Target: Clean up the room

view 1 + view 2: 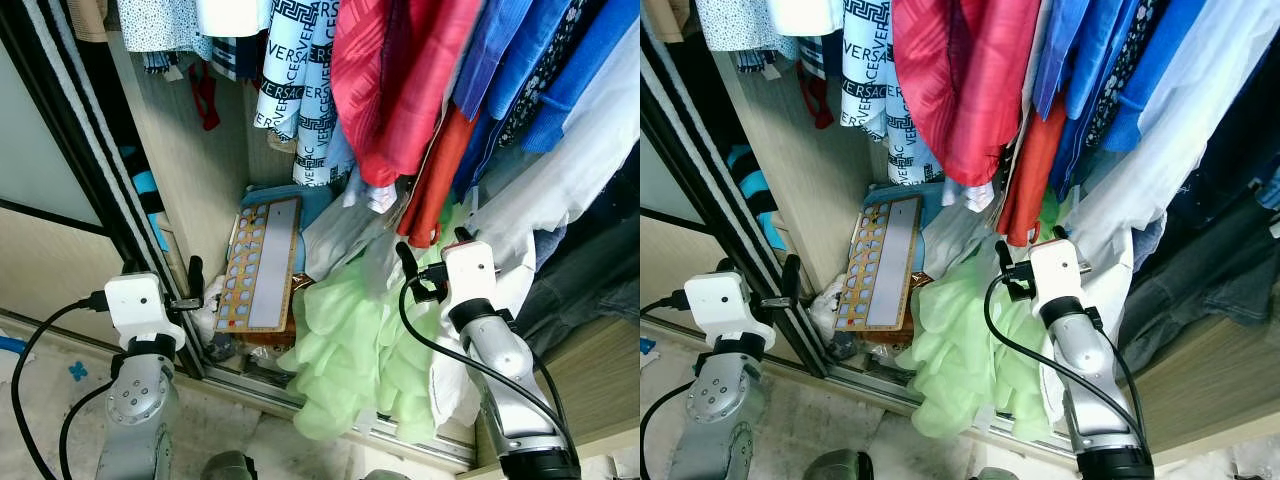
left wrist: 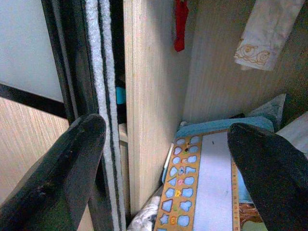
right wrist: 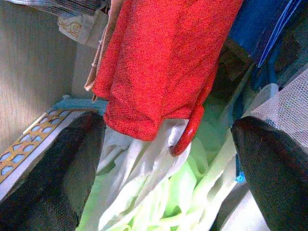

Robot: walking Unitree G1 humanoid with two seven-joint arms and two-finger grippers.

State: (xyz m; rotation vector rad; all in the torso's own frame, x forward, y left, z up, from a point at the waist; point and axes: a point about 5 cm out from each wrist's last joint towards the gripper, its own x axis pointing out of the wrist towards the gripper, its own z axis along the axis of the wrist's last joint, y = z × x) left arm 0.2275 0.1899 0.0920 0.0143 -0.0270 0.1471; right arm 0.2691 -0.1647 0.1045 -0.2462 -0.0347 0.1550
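Green garment (image 1: 350, 350): a pale green heap is seen spilling out of the open wardrobe, over the sliding-door track (image 1: 400, 432) at the floor — judged to be what needs tidying back in.
Left hand (image 1: 196, 285): held low by the black door frame (image 1: 90, 170), just beside the wardrobe's wooden side panel (image 1: 190, 170); its fingers (image 2: 62, 178) are spread wide and nothing is held.
Right hand (image 1: 432, 248): raised above the green heap, near the hem of the hanging red clothes (image 3: 163, 62); fingers (image 3: 53, 178) are likewise parted wide, with nothing between them.
Shape board (image 1: 258, 265): a tan panel with blue cut-outs is lying nearly flat on the things at the wardrobe's bottom, just beside the green heap.
Hanging clothes (image 1: 560, 90): blue and white garments are crowded on the right side, further back.
Advice: the green fabric should probably be gathered from low down — bunched thickly, not pinched at an edge — so it is not dragged across the track, and the red hem should be kept out of the grip.
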